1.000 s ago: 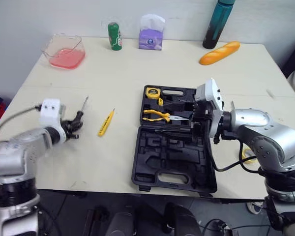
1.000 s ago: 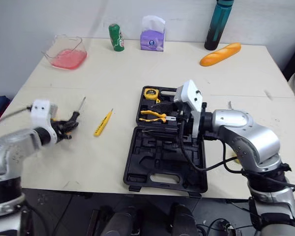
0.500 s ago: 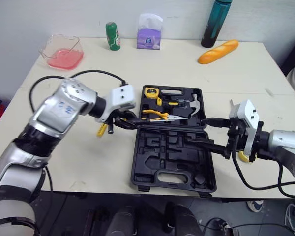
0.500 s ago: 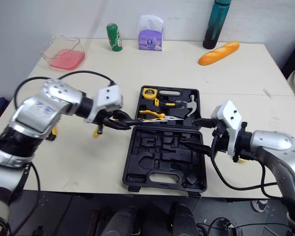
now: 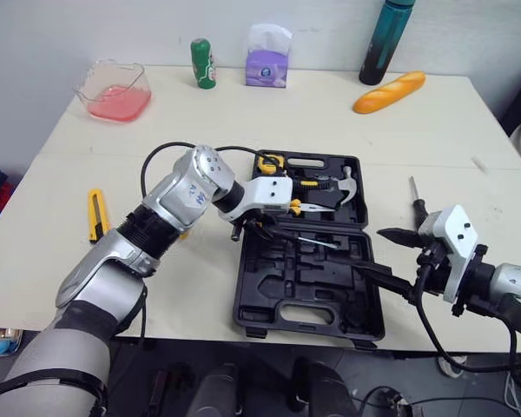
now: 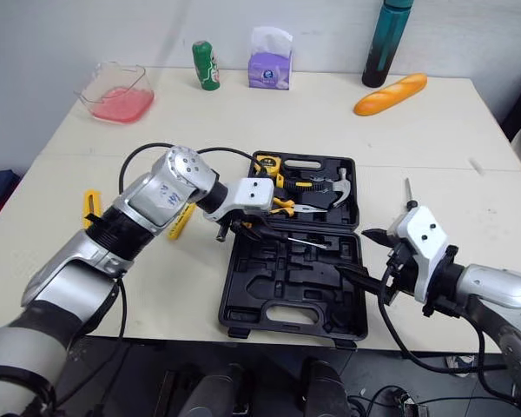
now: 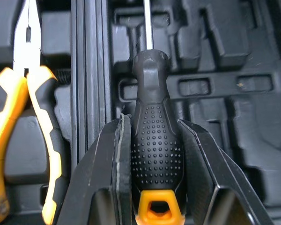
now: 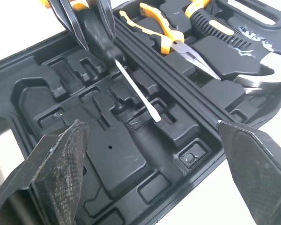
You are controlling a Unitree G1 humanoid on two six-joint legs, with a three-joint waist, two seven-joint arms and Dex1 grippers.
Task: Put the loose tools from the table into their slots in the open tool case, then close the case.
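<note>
Left wrist view: screwdriver (image 7: pixel 157 140) clamped by its handle in the left gripper (image 7: pixel 154 123), shaft lying over the open tool case (image 5: pixel 308 300), which sits near the front edge of the table (image 5: pixel 243 122). Right gripper (image 5: pixel 386 254) gapes wide at the case's right rim.

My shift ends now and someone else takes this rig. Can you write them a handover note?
The left gripper is shut on the black-handled screwdriver, angled into the near half of the tool case, not seated. The right gripper is open and empty by the case's right edge.
Done: pliers, hammer, tape measure in the far half.
Left: seat this screwdriver; fetch the yellow utility knife at the left of the table, the yellow screwdriver beside the left arm, the small screwdriver right of the case; close the case.
</note>
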